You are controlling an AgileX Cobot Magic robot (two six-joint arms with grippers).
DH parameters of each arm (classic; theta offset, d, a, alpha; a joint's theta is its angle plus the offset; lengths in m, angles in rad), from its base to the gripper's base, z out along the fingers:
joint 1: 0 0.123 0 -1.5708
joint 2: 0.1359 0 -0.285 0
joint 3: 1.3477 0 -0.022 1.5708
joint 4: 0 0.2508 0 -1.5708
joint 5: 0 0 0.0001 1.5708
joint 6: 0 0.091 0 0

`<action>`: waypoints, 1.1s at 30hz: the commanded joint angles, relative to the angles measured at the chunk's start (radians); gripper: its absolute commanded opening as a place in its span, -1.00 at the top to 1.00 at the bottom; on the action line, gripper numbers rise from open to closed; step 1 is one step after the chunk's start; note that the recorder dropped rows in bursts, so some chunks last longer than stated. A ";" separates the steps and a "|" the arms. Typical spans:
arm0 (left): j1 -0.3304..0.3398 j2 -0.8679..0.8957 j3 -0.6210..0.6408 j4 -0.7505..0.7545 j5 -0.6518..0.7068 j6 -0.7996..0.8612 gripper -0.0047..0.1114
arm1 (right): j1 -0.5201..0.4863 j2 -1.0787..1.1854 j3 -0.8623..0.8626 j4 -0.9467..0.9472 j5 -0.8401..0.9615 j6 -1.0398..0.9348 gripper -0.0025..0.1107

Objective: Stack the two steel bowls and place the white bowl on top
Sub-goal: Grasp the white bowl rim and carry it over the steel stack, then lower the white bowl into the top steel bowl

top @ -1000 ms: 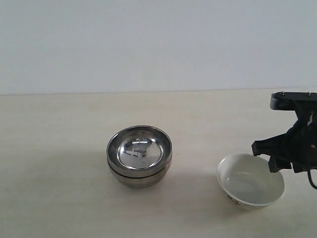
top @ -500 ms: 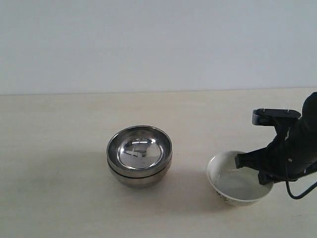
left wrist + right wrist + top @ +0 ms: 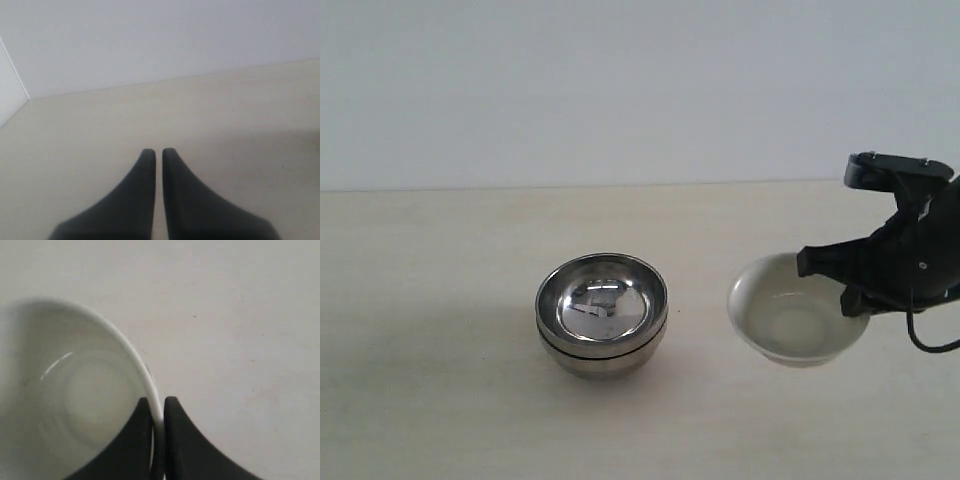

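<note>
Right gripper (image 3: 158, 402) pinches the white bowl (image 3: 785, 325) at its three o'clock rim, one finger inside. Stacked steel bowls (image 3: 602, 312) sit apart at its nine o'clock. The one-sided pinch on glossy ceramic could slip or tilt.

looks like a lab test bench: plain pale tabletop (image 3: 440, 400) against a blank white wall (image 3: 620, 80).

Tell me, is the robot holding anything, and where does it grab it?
The right end effector pinches the glossy white ceramic bowl by its rim; the left end effector holds nothing.
</note>
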 commanded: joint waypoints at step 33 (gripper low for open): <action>0.000 -0.004 0.003 -0.007 -0.009 -0.010 0.85 | 0.311 0.143 -0.287 0.424 -0.049 -0.178 0.96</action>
